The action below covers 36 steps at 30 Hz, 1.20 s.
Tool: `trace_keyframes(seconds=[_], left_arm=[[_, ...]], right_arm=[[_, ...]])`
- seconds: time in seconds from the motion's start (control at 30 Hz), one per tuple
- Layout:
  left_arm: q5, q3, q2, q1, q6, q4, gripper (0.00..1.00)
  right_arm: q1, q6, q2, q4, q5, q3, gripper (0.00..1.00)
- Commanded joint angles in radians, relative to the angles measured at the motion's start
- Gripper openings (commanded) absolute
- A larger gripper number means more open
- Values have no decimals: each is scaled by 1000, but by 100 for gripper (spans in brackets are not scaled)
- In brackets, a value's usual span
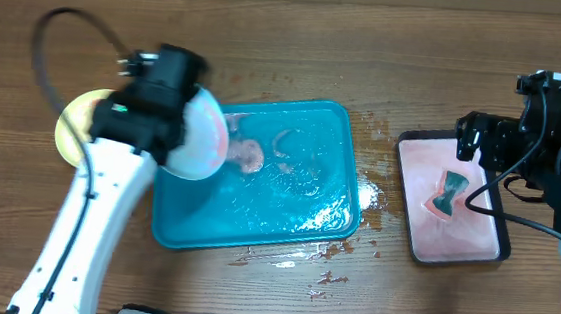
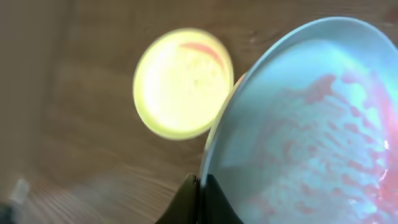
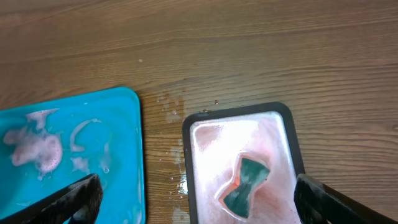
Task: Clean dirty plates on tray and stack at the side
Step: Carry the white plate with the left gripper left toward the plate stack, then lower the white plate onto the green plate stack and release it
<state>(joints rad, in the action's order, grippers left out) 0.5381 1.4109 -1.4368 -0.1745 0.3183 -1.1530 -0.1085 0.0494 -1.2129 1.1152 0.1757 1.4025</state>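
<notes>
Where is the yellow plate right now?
The yellow plate lies on the table at the left side of the overhead view, left of the teal tray, partly hidden under the left arm.

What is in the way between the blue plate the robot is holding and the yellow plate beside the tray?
Nothing visible. The left gripper holds the blue plate by its rim, right next to the yellow plate, over the left edge of the teal tray.
</notes>
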Motion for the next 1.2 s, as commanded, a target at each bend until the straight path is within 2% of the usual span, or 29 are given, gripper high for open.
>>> trace_keyframes(seconds=[0.0,0.2,0.4,0.6,0.73,1.07,1.1,1.13,1.17], left_arm=[[-232,11,7,177,115,2,4],[-451,11,-13,515,116,43,4],[-566,11,-115,751,139,81,4],[-581,11,-290,789,144,93,4],[-565,11,-393,789,205,119,4],[-557,11,-456,789,221,257,5],[-557,11,-456,789,221,266,6],[-563,11,-456,788,221,274,14],[-565,11,-456,787,220,284,28]], right_arm=[[2,4,-1,-6,-2,20,100],[2,4,-1,-6,-2,20,100],[2,4,-1,-6,-2,20,100],[2,4,-1,-6,-2,20,100],[2,4,-1,-6,-2,20,100],[2,4,-1,-6,-2,20,100],[2,4,-1,-6,-2,20,100],[2,4,-1,-6,-2,20,100],[2,4,-1,-6,-2,20,100]])
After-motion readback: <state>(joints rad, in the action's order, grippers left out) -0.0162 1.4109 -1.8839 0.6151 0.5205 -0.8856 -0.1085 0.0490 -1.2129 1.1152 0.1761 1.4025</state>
